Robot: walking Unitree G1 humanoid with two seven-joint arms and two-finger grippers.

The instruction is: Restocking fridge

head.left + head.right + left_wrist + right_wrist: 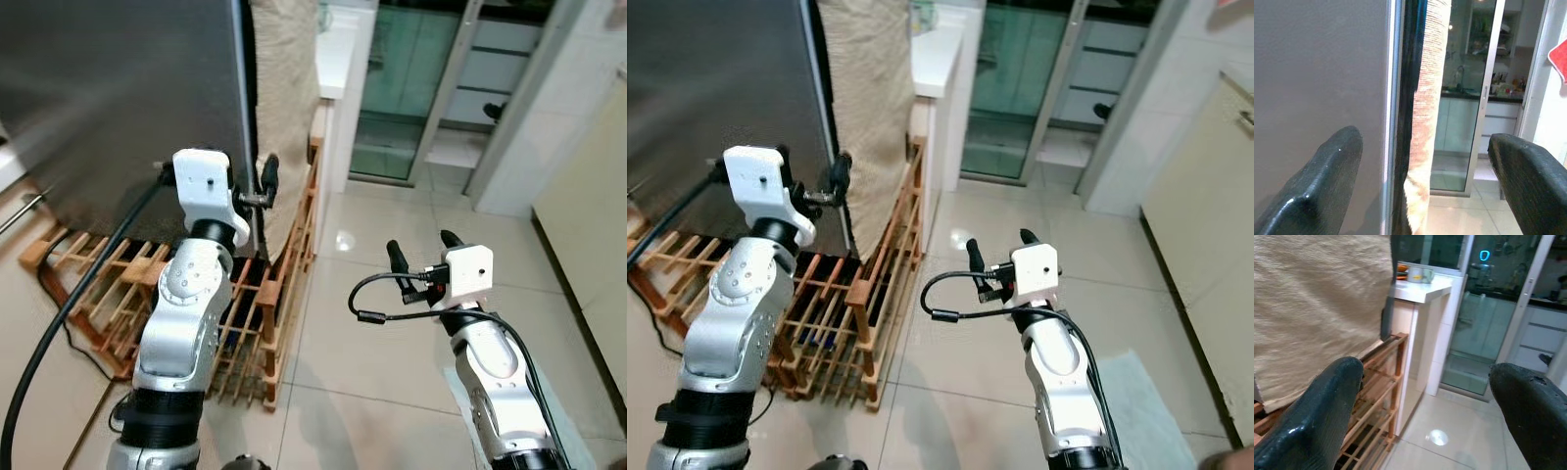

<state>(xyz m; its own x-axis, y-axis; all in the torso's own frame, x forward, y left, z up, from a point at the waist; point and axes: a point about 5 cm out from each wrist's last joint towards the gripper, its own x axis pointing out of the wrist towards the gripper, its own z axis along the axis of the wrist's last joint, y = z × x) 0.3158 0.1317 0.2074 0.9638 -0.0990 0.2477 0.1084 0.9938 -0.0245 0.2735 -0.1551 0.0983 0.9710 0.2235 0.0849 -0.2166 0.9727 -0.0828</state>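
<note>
The grey fridge stands closed on the robot's left, a wooden rack at its foot. The left gripper is raised at the fridge door's edge, fingers spread, empty (beige cloth just beyond). The right gripper hovers released over the tiled floor, right of the fridge.

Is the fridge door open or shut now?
Shut: the grey fridge door lies flat with no interior showing; the left gripper is at its edge.
</note>
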